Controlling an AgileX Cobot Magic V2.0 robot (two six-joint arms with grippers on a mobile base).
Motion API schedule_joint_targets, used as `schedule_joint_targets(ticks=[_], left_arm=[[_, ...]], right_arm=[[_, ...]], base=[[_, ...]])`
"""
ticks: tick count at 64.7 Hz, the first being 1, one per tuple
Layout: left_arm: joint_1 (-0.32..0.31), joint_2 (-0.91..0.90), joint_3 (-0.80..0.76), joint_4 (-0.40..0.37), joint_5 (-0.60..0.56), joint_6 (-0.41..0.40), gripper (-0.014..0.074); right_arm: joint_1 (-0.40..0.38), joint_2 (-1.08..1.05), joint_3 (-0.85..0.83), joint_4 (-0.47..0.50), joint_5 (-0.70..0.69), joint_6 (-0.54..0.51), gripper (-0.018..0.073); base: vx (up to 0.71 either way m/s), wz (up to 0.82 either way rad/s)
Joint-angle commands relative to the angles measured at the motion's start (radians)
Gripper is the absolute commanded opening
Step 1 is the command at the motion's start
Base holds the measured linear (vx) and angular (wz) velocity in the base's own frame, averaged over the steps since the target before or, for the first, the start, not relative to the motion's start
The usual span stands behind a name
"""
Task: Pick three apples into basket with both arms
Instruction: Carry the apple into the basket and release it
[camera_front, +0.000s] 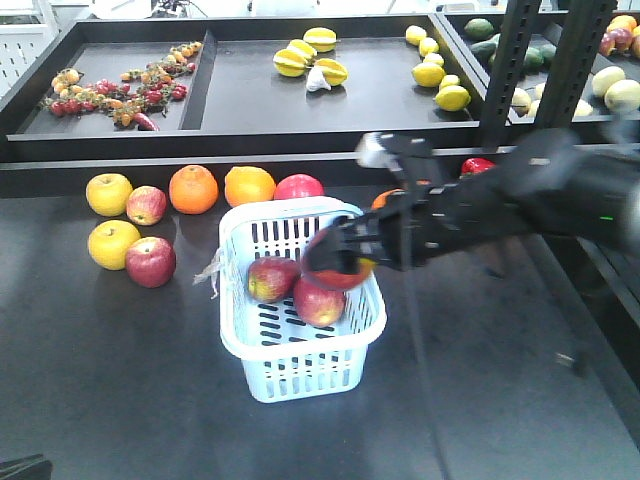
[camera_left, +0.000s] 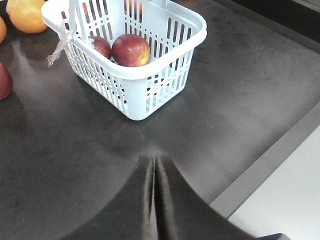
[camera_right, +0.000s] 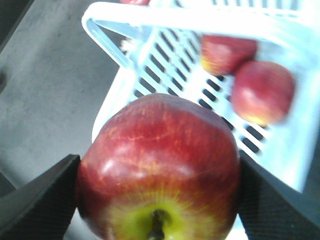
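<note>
Third glossy red apple with a yellow-green stem end (camera_right: 160, 170) clamped between the black pads of the right two-finger gripper (camera_front: 338, 262), jaws spread just wide enough to hug the fruit on both flanks. Hanging over the pale blue-white slotted plastic basket (camera_front: 245, 345), roughly above its right-hand side near the rim. Two streaky red apples (camera_front: 272, 278) already down on the slotted floor, touching each other, sitting toward the left and middle.

Tips for a clean drop, purely a guess from this angle:
- Worth nudging toward the open floor on the near side rather than straight down onto the pair, otherwise likely to bounce or roll against the wall.
- Lower well inside the rim before opening; skin looks slick, so a high release probably means a thump and a wobbling basket.
- Basket looks light and thin-walled, so best to avoid clipping the rim or the thin handle on the way down or back up.
- Open only enough to free the fruit, then lift straight out.

Left black gripper (camera_left: 154, 200) parked low over the dark tabletop (camera_left: 240, 90) off to the near-left of the basket, fingers pressed together with nothing between them, well apart from the action. Fine where it is, so long as it keeps out of the way.

Spare apples, oranges and yellow fruit lined up left of the basket, not needed.
</note>
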Motion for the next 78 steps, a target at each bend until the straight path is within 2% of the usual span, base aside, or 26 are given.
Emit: schedule_joint_targets(ticks=[1,11,24,32,52,60,66,70,71,72,78], left_arm=[[-0.001,0.008,-0.023,-0.024,-0.060,-0.008,-0.0006],[-0.001,0.008,-0.023,-0.024,-0.060,-0.008,-0.0006],[-0.001,0.008,-0.023,-0.024,-0.060,-0.008,-0.0006],[-0.001,0.008,-0.023,-0.024,-0.060,-0.008,-0.0006],[-0.001,0.008,-0.023,-0.024,-0.060,-0.008,-0.0006],[-0.001,0.008,-0.023,-0.024,-0.060,-0.008,-0.0006],[-0.001,0.008,-0.023,-0.024,-0.060,-0.008,-0.0006],[-0.001,0.008,-0.023,-0.024,-0.060,-0.008,-0.0006],[-0.001,0.008,-0.023,-0.024,-0.060,-0.008,-0.0006],[-0.001,0.008,-0.023,-0.024,-0.060,-0.008,-0.0006],[-0.001,0.008,-0.023,-0.024,-0.060,-0.008,-0.0006]], right_arm=[[0.014,0.027,-0.091,0.033,-0.031,-0.009,0.0226],[0.014,0.119,-0.150,0.034,-0.005,-0.024,0.0297],[0.014,0.167,-0.156,0.037,-0.014,-0.035,0.0552],[0.014,0.169,-0.156,0.033,-0.018,-0.053,0.0657],[0.014,0.168,-0.156,0.033,-0.014,-0.103,0.0663],[0.011,0.145,-0.156,0.024,0.028,-0.109,0.0596],[0.010,0.106,-0.156,-0.009,0.077,-0.110,0.0470],[0.010,0.069,-0.156,-0.047,0.109,-0.110,0.0357],[0.010,0.056,-0.156,-0.060,0.129,-0.110,0.0293],[0.010,0.046,-0.156,-0.070,0.139,-0.110,0.0276],[0.010,-0.020,-0.151,-0.128,0.197,-0.110,0.0036]], base=[[0.00,0.00],[0.00,0.00],[0.00,0.00],[0.00,0.00],[0.00,0.00],[0.00,0.00],[0.00,0.00],[0.00,0.00],[0.00,0.00],[0.00,0.00],[0.00,0.00]])
